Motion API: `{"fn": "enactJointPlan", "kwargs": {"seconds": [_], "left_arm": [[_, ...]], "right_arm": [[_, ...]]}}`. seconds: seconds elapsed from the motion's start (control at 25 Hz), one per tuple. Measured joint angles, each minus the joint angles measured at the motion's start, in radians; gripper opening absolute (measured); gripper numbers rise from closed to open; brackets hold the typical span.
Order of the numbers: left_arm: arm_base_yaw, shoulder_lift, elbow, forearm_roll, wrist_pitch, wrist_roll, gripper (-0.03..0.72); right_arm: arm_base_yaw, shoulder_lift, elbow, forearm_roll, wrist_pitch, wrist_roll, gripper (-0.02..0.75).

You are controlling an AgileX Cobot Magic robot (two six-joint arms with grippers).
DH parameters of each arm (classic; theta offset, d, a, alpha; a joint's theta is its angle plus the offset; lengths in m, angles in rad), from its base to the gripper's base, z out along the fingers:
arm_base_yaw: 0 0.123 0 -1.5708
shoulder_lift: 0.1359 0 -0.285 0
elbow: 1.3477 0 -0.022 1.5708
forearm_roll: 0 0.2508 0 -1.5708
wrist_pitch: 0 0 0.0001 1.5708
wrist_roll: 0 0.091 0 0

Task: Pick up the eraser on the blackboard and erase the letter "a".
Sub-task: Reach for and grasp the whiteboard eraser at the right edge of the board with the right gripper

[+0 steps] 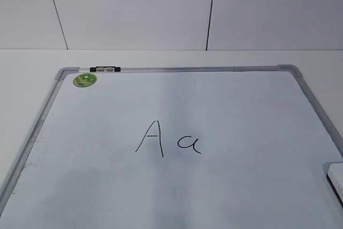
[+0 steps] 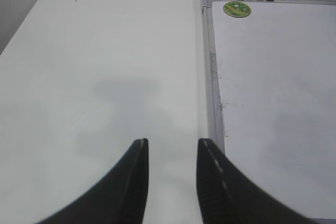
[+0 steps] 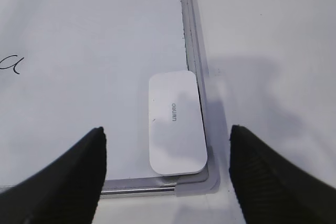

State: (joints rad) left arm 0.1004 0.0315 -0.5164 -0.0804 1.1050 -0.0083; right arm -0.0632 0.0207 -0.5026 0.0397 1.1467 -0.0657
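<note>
The left tool (image 2: 172, 153) hangs over the plain white counter (image 2: 105, 51), just beside the left edge of the big white dry-erase blackboard with a silver-grey metal frame (image 1: 225, 105). Its two black fingers are a little way apart and hold nothing. A small round green sticker (image 1: 85, 80) sits in the board's far left corner, next to a small black and silver clip (image 1: 105, 69) on the far edge. Near the middle of the board is a tall black capital "A" (image 1: 150, 138), and just to its right is the small black handwritten letter "a" (image 1: 190, 143). The white smooth plastic eraser with rounded corners (image 3: 176, 124) lies flat in the board's near right corner, touching the right frame. The right tool (image 3: 167, 150) hangs above it, its fingers wide apart, one on each side, not touching it.
</note>
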Motion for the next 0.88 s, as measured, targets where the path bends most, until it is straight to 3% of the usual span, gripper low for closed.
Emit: {"fn": "enactJointPlan", "kwargs": {"seconds": [0.6, 0.88], "left_arm": [[0.000, 0.000, 0.000, 0.000, 0.000, 0.000, 0.235], [0.000, 0.000, 0.000, 0.000, 0.000, 0.000, 0.235]], "right_arm": [[0.000, 0.000, 0.002, 0.000, 0.000, 0.000, 0.560], [0.000, 0.148, 0.002, 0.036, 0.000, 0.000, 0.560]]}}
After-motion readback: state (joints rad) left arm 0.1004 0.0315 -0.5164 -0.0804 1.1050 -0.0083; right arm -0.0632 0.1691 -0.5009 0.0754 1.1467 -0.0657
